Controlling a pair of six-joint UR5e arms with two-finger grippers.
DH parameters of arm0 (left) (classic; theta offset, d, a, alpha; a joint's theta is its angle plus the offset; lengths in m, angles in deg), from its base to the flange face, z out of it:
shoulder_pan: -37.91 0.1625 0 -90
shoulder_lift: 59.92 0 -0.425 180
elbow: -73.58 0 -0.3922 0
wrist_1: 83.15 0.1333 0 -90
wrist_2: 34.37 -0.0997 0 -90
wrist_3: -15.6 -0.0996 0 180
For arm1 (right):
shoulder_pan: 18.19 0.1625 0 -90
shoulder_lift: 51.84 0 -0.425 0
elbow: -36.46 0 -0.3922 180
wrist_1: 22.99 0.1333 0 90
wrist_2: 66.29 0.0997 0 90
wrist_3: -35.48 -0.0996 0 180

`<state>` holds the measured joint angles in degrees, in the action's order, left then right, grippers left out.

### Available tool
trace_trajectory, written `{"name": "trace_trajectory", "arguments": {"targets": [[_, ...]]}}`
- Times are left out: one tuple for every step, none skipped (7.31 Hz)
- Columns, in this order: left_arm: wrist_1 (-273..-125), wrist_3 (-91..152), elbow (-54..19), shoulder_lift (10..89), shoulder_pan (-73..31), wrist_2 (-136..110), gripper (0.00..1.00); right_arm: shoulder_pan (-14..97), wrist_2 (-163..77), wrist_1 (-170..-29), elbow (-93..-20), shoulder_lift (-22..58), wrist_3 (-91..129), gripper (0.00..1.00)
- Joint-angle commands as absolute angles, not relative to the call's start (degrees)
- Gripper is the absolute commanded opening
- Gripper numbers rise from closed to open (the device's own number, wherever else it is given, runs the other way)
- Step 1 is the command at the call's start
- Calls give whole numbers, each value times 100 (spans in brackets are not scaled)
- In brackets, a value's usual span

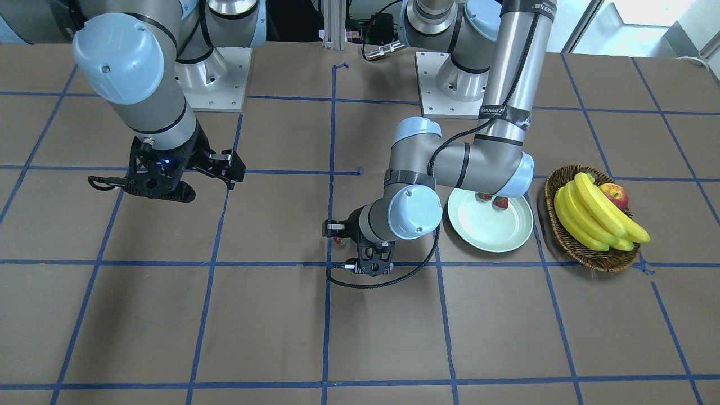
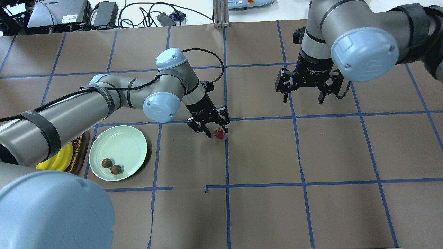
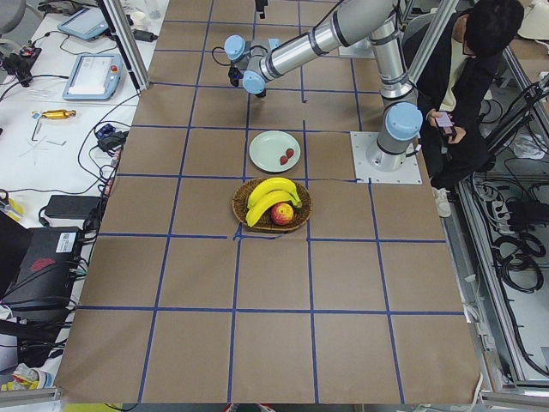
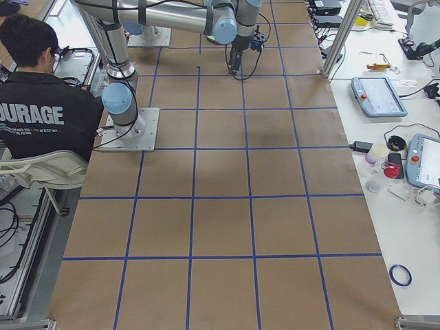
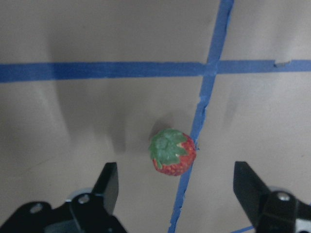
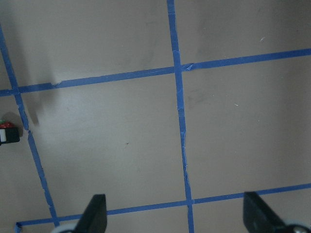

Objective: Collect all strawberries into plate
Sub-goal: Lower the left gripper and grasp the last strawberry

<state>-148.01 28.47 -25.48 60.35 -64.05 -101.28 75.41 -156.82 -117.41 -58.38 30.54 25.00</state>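
The left gripper [image 2: 217, 132] is spread wide and holds nothing, its jaws on either side of a strawberry [image 5: 173, 151]. The strawberry lies against a blue tape line [image 5: 217, 29] on the brown surface [image 2: 263, 155], with open room all round. The plate [image 2: 121, 143] is near and holds two more strawberries [image 2: 106, 162] [image 2: 116, 169] by its rim. The right gripper [image 2: 303, 98] hovers well apart, wide open and empty.

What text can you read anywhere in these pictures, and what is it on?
"OURAGE": white letters on the back of a black shirt, cut off at the picture's edge.
Print on the right gripper: too blurred to read.
Print on the black strap around the left arm: too blurred to read.
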Motion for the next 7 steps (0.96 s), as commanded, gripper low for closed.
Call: {"name": "trace_trajectory", "arguments": {"targets": [[-14758, 2835, -2547, 6075, -6465, -10178, 13, 7541, -15682, -11773, -5864, 3061, 2502, 100], [-14758, 2800, -2521, 6067, -6466, -10178, 0, 7541, -15691, -11773, -5864, 3052, 2502, 100], [-14758, 2756, -2503, 5997, -6466, -10283, 0, 7541, -15682, -11773, -5864, 3052, 2502, 100], [-14758, 2729, -2486, 5840, -6466, -10614, 0, 7533, -15682, -11773, -5864, 3052, 2511, 100], [-14827, 2677, -2390, 5708, -6422, -10948, 0, 7533, -15691, -11782, -5864, 3052, 2511, 100], [-15054, 2467, -2284, 5550, -6352, -11239, 0, 7533, -15691, -11791, -5855, 3052, 2511, 100], [-15370, 1987, -2275, 5391, -6082, -11529, 0, 7533, -15682, -11791, -5855, 3043, 2520, 100]]}}
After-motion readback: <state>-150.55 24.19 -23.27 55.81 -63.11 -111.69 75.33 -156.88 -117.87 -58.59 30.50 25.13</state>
